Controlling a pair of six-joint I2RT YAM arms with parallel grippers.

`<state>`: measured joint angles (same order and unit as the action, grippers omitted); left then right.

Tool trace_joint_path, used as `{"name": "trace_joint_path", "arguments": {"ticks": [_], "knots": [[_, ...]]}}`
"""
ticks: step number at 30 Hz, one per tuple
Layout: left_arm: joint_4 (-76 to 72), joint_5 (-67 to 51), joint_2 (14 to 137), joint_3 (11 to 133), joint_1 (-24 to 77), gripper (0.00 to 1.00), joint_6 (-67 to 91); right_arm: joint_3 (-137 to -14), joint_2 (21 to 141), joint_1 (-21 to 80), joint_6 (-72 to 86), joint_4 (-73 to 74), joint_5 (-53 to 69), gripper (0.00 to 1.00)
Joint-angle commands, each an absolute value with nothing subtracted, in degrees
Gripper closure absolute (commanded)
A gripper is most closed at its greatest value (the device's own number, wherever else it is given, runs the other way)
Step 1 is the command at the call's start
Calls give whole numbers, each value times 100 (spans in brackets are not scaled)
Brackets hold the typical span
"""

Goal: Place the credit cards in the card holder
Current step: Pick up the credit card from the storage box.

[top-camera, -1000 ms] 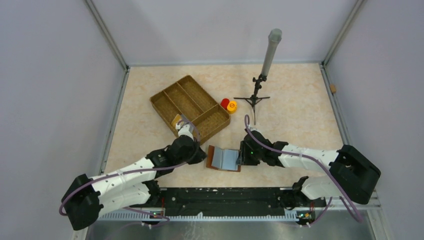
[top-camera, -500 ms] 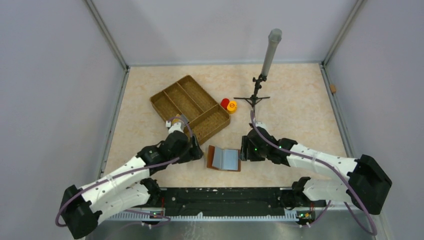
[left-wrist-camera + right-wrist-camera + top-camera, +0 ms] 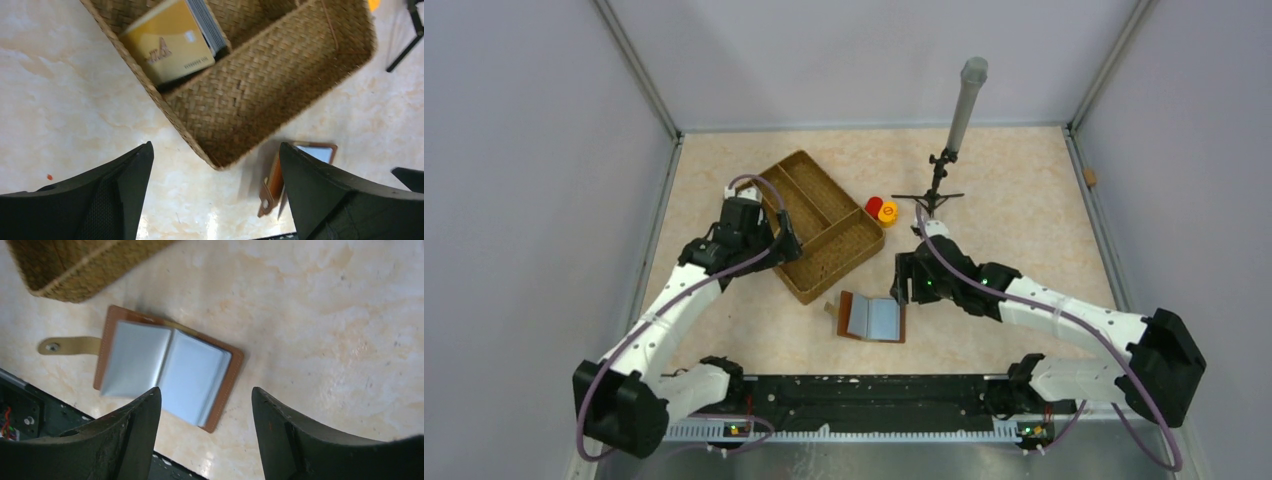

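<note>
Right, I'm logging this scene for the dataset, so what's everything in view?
brown divided wicker tray: one, brown, left of centre
yellow credit card: one, yellow, in a tray compartment
grey-edged card stack: count unclear, grey, behind the yellow card
reddish-brown leather card holder: one, open, blue-grey sleeves, near centre
round caps: two, red and orange, beside the tray
black tripod stand with grey tube: one, far centre
beige marbled table: one
left end effector: black, open, over the tray
right end effector: black, open, over the card holder
</note>
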<state>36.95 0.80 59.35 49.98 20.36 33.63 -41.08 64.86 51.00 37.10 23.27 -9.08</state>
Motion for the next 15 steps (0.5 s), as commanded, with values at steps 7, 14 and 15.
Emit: {"name": "trace_joint_path", "arguments": {"ticks": [7, 14, 15], "knots": [[2721, -99, 7362, 5717, 1440, 2, 3135, -5461, 7432, 5162, 2824, 1566, -648, 34], [3059, -58, 8201, 6332, 1429, 6, 2891, -5706, 7749, 5151, 2610, 1337, -547, 33], [3010, -54, 8144, 6315, 1384, 5, 2843, -5841, 7889, 5153, 2520, 1343, -478, 33]]}}
